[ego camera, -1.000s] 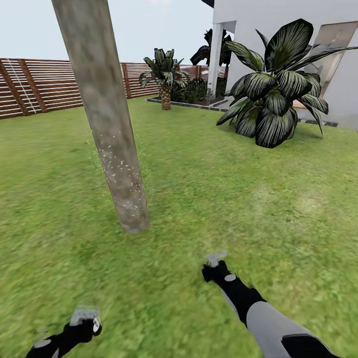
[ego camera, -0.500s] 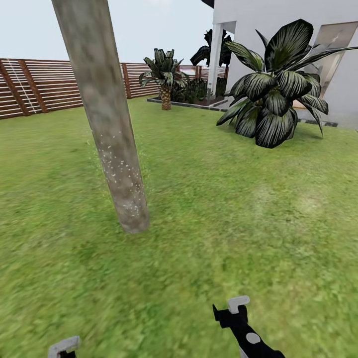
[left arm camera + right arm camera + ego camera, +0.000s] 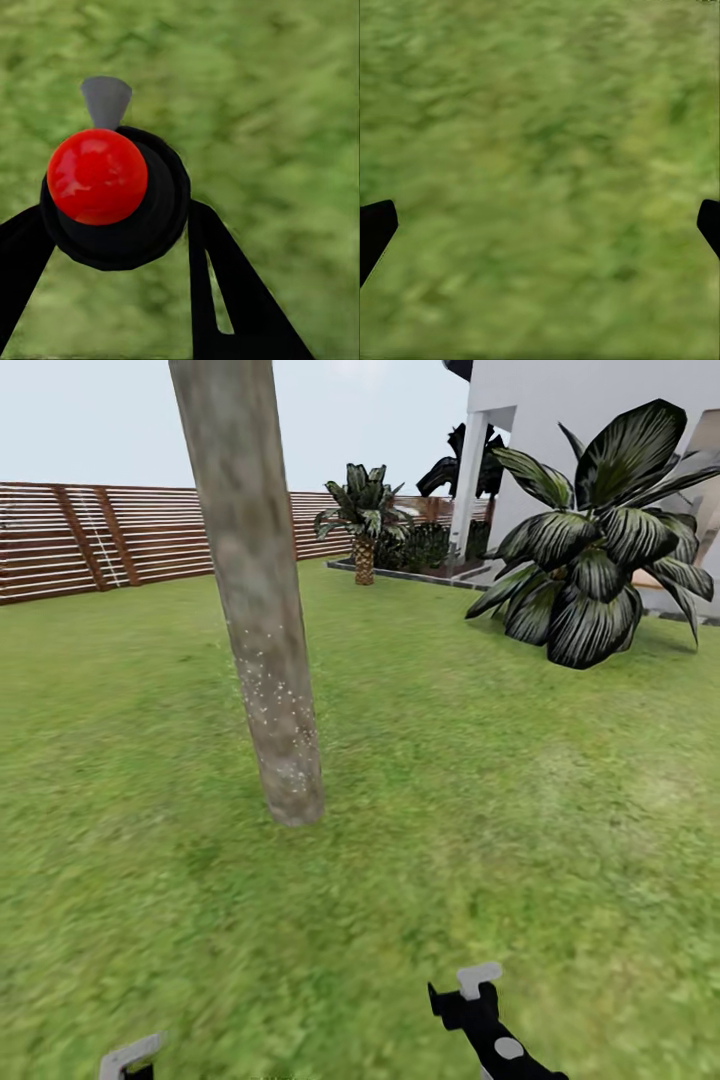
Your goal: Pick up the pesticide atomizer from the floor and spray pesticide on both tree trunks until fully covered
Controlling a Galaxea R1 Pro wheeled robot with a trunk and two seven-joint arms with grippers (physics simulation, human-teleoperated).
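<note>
We see 1 tree trunk [image 3: 262, 610] leaning left of centre on the lawn [image 3: 480, 790], pale pesticide [image 3: 268, 685] specks dusting its lower half. Left gripper [image 3: 161, 255] is clenched around the pesticide atomizer [image 3: 112, 187], near left. Right gripper [image 3: 540, 217], near right, is spread wide, grasping nothing. Fence [image 3: 100, 540] far left.

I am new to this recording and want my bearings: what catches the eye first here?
The thick leaning tree trunk dominates the lawn left of centre in the head view, its lower part dusted with pale pesticide specks. At the right, a bush with broad dark leaves stands by a white house. In the left wrist view, a dark round object with a red top sits between the left gripper's fingers.
</note>
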